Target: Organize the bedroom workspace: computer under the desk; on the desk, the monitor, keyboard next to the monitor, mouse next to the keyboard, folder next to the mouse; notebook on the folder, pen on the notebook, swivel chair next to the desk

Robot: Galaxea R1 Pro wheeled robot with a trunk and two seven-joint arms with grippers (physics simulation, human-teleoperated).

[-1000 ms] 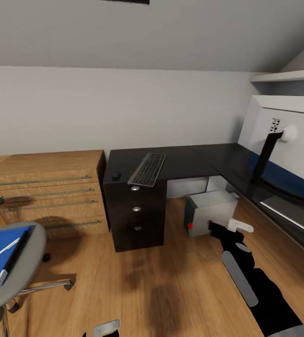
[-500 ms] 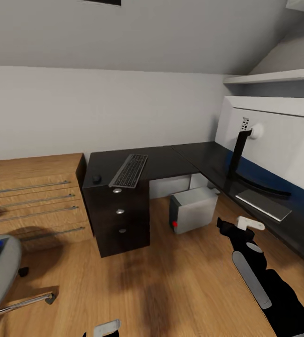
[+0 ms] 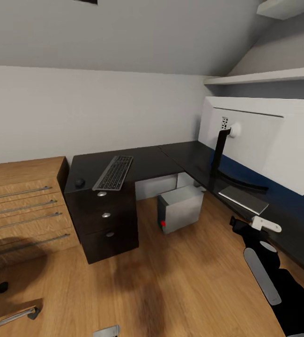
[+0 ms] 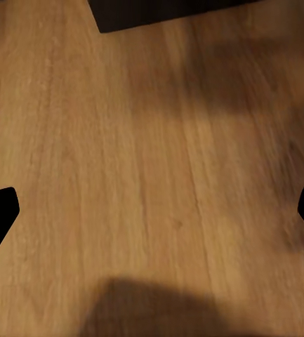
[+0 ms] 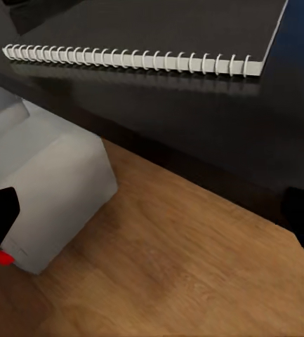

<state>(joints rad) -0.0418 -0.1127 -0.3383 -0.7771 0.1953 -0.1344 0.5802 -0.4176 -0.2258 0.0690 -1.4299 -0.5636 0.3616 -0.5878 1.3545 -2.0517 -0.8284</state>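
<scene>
I'm facing the desk (image 3: 142, 161): keyboard (image 3: 114, 172) and mouse (image 3: 80, 183) sit on its left end, tower (image 3: 180, 207) underneath, notebook (image 5: 144, 31) right; both grippers spread wide, empty, ready.

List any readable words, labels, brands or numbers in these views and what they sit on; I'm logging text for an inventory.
None can be read.
keyboard: key legends too small to make out.
monitor: its pale back carries a small panel of dark marks, no legible text.
computer: a red dot on its front, no lettering.
notebook: plain dark cover, no title.
</scene>
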